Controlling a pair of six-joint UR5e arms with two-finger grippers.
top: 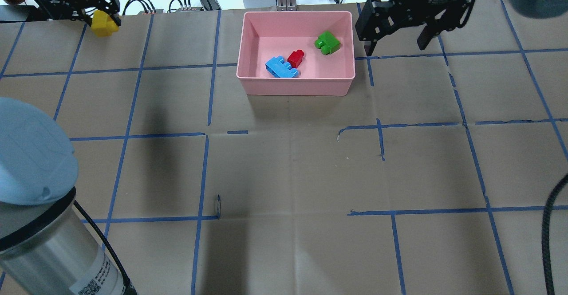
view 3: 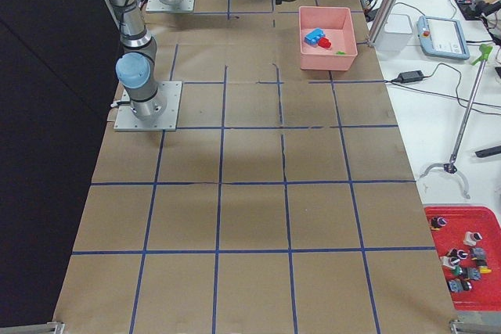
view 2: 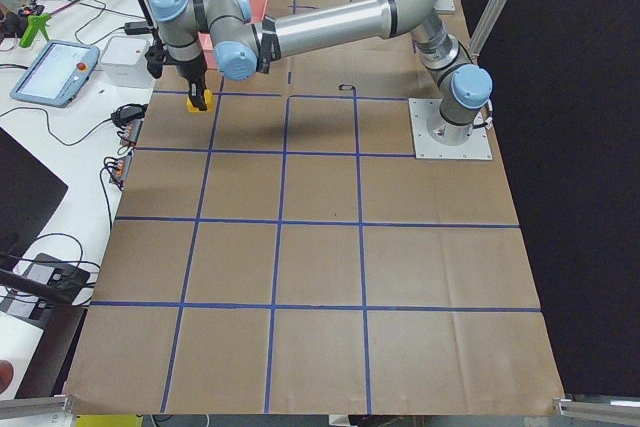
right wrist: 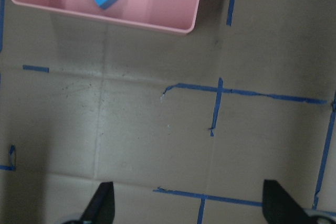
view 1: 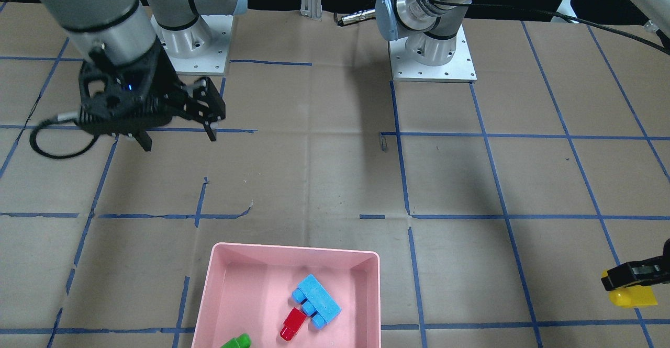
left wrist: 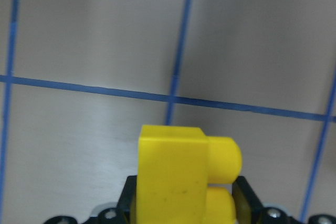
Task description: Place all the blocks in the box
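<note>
Inside the box [top: 295, 88]: three blocks lie on its floor. The blue block [top: 281, 67] and the red block [top: 295, 58] touch each other, and the green block [top: 327, 43] sits apart from them toward the right wall.
Progress: three of the four blocks are in, so the job looks about three-quarters done.
Left to do: the yellow block [top: 104, 24] must be carried across to the box and let go there.
Left tool [top: 105, 19]: closed on the yellow block, with a finger on each side. The studs stick out sideways in the wrist view.
Yellow block's place: at the tip of the left tool, over the far left part of the counter [top: 284, 175] and well apart from the box. It is lifted well clear of the counter.
Right tool [top: 395, 46]: jaws wide apart and holding nothing, hanging high over the open counter, away from the box.
</note>
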